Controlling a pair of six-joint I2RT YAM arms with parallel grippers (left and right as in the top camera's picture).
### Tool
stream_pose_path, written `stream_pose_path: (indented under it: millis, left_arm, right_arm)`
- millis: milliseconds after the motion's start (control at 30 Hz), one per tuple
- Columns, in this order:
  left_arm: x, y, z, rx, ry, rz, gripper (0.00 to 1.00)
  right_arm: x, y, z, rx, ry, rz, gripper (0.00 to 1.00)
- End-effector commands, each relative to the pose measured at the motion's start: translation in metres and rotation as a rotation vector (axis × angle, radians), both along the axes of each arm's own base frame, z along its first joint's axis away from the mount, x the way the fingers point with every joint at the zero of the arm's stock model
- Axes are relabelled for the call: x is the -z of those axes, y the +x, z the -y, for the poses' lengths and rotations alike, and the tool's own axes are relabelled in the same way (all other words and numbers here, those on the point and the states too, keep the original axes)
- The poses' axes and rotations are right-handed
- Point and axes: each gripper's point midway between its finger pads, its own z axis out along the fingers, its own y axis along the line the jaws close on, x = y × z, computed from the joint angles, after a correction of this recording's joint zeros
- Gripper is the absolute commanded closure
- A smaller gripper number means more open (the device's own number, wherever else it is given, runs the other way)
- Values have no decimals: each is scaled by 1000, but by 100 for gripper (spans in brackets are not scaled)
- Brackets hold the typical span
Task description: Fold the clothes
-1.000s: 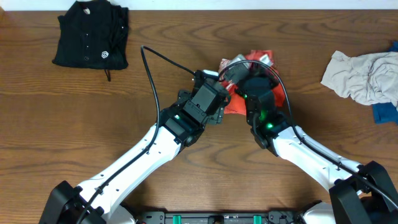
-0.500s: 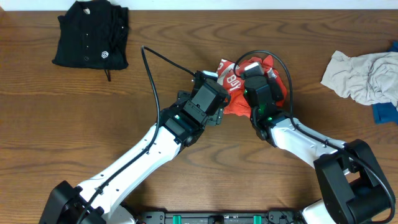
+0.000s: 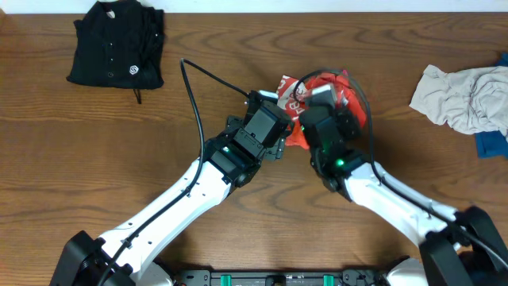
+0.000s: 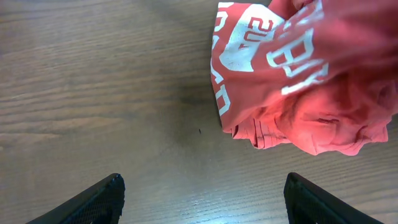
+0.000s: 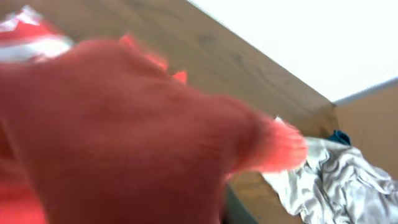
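Where the two arms meet on the table (image 3: 95, 159), one red-orange T-shirt (image 4: 311, 106) lies bunched, white lettering up. The left gripper (image 4: 205, 186) hovers just beside it, fingers spread wide. The right gripper (image 3: 320, 94) is over the shirt, and I cannot tell its grip. One black shirt (image 3: 116, 44) lies far left; one pale grey piece (image 3: 460, 95) and one blue piece (image 3: 492, 143) lie far right.

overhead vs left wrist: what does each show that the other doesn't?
Overhead only: the left arm and right arm, the black shirt at top left, the pale grey pile at the right edge.

Left wrist only: the left gripper, jaws wide apart with nothing between them, and the red T-shirt stitched hem close up.

Both: the red T-shirt, crumpled, white lettering showing, on the wooden table.
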Motion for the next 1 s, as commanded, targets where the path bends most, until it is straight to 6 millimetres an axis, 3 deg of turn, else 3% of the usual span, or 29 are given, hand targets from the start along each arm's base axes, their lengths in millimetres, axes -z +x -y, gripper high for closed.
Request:
stream_pose_path:
  millis: [0,167,200,300,333,567,700,767,967]
  left_arm:
    - [-2,5,-1,-7,10,10,18]
    - [-2,5,-1,-7,10,10,18]
    - [-2,5,-1,-7,10,10,18]
    - [-2,5,-1,-7,10,10,18]
    - [-2,5,-1,-7,10,10,18]
    - [0,3,-3,-7,18,1,18]
    - [0,3,-3,-10,22,2,18]
    - [-1,5,-7,-25,36,15,18]
    - [-4,9,-15,-56,69,43,17]
  right_arm:
    - [-2,-17,-1,54,103,-6,87]
    - [23,-41,9,116,178,-134,84]
    - [26,-45,14,138,178,-147,80]
    - [29,-47,23,175,181,-160,35]
    - [29,-46,25,182,181,-159,30]
    - [31,-47,39,262,236,-153,28]
    - [23,-41,18,198,380,-172,28]
    - [9,-37,3,144,459,-171,31]
    - [-70,-27,-16,40,619,-29,40]
